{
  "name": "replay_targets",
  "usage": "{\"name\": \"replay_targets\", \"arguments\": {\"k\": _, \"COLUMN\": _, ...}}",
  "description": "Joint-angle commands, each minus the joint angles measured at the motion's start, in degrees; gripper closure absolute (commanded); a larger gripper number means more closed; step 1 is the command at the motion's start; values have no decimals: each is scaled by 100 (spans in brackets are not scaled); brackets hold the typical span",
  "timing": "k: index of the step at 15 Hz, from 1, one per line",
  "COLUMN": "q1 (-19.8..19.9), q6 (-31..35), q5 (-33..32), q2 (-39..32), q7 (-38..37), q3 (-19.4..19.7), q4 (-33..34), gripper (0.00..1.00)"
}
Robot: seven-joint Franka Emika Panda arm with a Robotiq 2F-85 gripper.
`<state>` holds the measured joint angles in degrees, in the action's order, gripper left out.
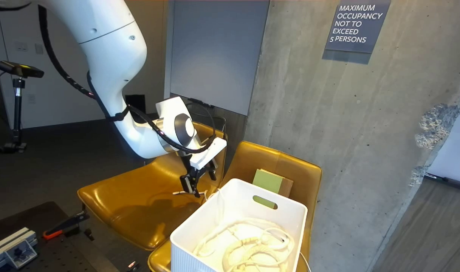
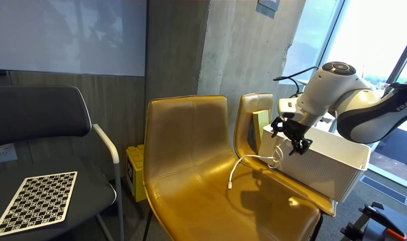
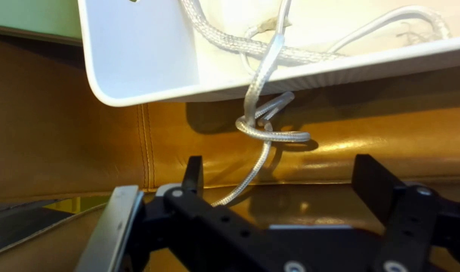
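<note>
Three chairs ahead of me, side by side: left chair [image 2: 36, 112], middle chair [image 2: 196, 174], right chair [image 2: 245, 117]. On left chair's seat, a board [image 2: 36, 204]. Between left and middle chairs, toward the far wall [image 2: 119, 103], a box [image 2: 136, 177]. On right chair's seat, a bin [image 2: 310, 167]; book [image 1: 267, 181] at its far end, against that backrest. In the bin, cords [image 3: 230, 40]. A cable [image 3: 252, 98] runs from inside the bin over its left rim, loops just outside, ends on middle chair's seat. The gripper [image 3: 279, 167] hangs beside that left rim, near those loops, above the seats. Behind right chair, a column [image 1: 301, 113]; high on it, a sign [image 1: 358, 22].
</note>
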<state>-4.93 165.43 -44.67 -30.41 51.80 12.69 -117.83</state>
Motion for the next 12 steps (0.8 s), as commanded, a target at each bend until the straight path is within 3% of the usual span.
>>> {"name": "replay_targets", "arguments": {"k": 1, "q1": 119, "q6": -95, "q5": -442, "q2": -167, "q7": -295, "q3": -58, "q4": 282, "gripper": 0}}
{"name": "replay_targets", "arguments": {"k": 3, "q1": 209, "q6": -136, "q5": -558, "q2": -269, "q7": -353, "q3": -88, "q4": 428, "gripper": 0}}
{"name": "replay_targets", "arguments": {"k": 4, "q1": -32, "q6": -25, "q5": -428, "q2": -350, "q7": -310, "q3": 182, "q4": 434, "gripper": 0}}
{"name": "replay_targets", "arguments": {"k": 9, "q1": -246, "q6": 27, "q5": -547, "q2": -600, "q7": -542, "q3": 385, "q4": 473, "gripper": 0}}
{"name": "replay_targets", "arguments": {"k": 10, "q1": -283, "q6": 45, "q5": -542, "q2": -637, "q7": -577, "q3": 404, "q4": 446, "gripper": 19}}
{"name": "replay_targets", "arguments": {"k": 12, "q1": -346, "q6": 76, "q5": -539, "q2": -712, "q7": -629, "q3": 452, "q4": 424, "gripper": 34}}
